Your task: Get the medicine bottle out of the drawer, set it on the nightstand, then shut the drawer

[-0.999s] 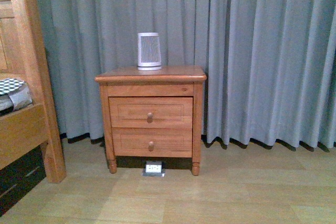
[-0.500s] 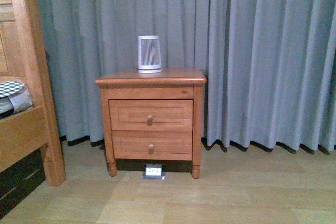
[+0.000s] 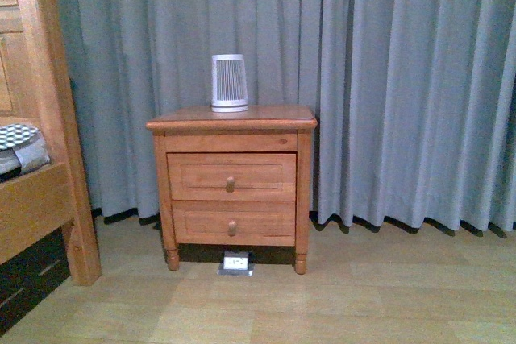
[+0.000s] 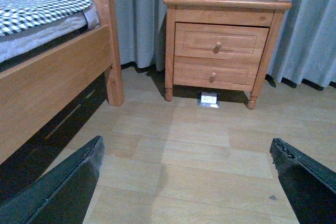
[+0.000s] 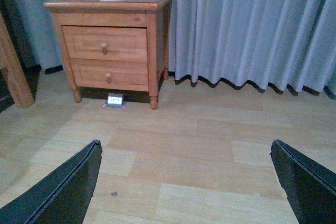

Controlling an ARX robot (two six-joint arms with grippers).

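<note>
The orange-brown nightstand stands against the grey curtain, and it also shows in the left wrist view and the right wrist view. Its upper drawer is shut, with a round knob. The medicine bottle is out of view. A larger white ribbed device stands on the nightstand top. My left gripper is open and empty above the floor, far from the nightstand. My right gripper is open and empty too. Neither arm shows in the front view.
A wooden bed frame with a checked mattress stands left of the nightstand. The lower drawer is shut. A small white floor socket lies in front of the nightstand. Wooden floor lies between me and the nightstand.
The front view has shifted slightly: the nightstand sits a little lower in the picture than a second ago. Both drawers stay shut.
</note>
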